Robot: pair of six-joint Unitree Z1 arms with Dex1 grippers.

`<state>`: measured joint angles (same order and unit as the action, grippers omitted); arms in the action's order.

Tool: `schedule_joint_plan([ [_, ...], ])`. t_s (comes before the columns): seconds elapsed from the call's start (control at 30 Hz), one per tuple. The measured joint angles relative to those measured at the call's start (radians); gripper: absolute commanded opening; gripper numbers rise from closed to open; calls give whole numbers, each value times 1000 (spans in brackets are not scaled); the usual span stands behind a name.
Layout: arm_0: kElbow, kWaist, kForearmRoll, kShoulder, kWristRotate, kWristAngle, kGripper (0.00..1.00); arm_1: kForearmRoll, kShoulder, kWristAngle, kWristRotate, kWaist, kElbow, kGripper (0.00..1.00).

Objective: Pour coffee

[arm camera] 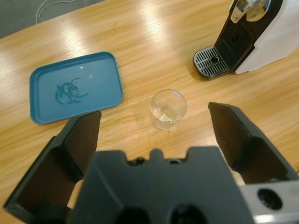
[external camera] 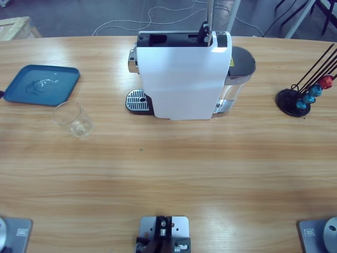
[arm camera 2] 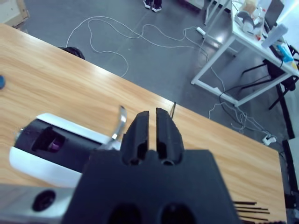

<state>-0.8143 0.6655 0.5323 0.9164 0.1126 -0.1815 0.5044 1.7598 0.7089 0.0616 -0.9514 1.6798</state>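
**Empty glass waiting beside the machine**

A small clear drinking glass (arm camera: 168, 109) is being seen standing upright on the long wooden table (external camera: 174, 174), left of the white boxy coffee machine (external camera: 184, 76) and near the teal rectangular plastic tray (external camera: 43, 84). No coffee is being shown in it. It is being judged light, rigid, slippery and breakable, best taken around its side wall. The left gripper (arm camera: 156, 126) is being held spread wide above it, grasping nothing. The right gripper (arm camera 2: 152, 123) is being held clenched, nearly closed, over the machine's silver lever (arm camera 2: 120, 122). Neither arm is being shown in the high view; the spout is hidden there.
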Motion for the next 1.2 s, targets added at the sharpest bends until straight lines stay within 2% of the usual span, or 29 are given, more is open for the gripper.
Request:
schedule_joint_plan([
  [0.53, 4, 0, -9, 0, 0, 0, 991, 4, 86, 1, 52, -69, 72, 0],
  [0.87, 6, 0, -9, 0, 0, 0, 991, -5, 125, -141, 92, -61, 62, 0],
  [1.2, 6, 0, -9, 0, 0, 0, 991, -14, 164, -192, 102, 43, 25, 0],
])
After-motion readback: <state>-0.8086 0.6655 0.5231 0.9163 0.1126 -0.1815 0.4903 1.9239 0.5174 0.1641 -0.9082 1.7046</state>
